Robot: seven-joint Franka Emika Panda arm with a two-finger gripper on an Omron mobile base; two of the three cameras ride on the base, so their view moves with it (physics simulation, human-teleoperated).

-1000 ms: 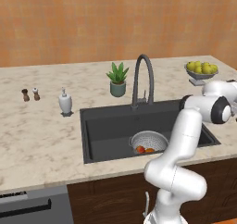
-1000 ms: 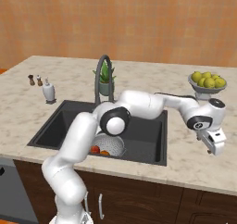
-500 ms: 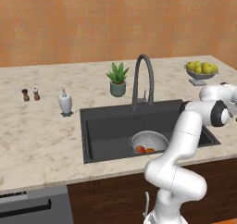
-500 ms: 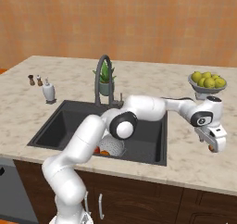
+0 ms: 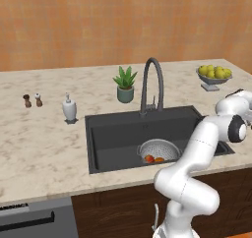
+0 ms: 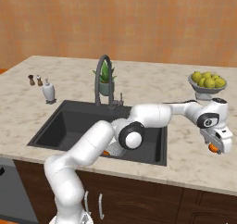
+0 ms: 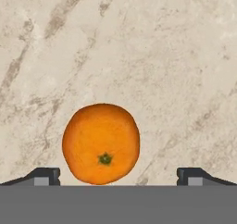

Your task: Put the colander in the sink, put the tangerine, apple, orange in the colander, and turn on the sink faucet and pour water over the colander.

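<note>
Where the arm reaches far right over the marble surface (image 6: 185, 163), the end effector (image 6: 217, 144) hangs above an orange fruit (image 7: 101, 143), its two dark fingertips (image 7: 44, 176) spread wide apart to either side of it and touching nothing. In the hand view the fruit lies on the surface, green stem end facing the camera; whether it is the orange or the tangerine cannot be told. In the right base view a sliver of it shows just under the end effector.

Sink (image 5: 118, 133): dark basin set into the surface. Colander (image 5: 158, 150): inside the sink, at the middle of its front, upright. It holds two fruits, one reddish, the apple (image 5: 149, 159), and one orange (image 5: 159, 159), touching each other.

Sink faucet (image 5: 151, 84): dark gooseneck at the rear rim, spout arched over the basin.

Other items: potted plant (image 5: 125, 83) just left of the faucet; soap bottle (image 5: 69, 108) left of the sink; two small shakers (image 5: 32, 100) further left; footed bowl of lemons (image 5: 213, 76) at the far right rear.
</note>
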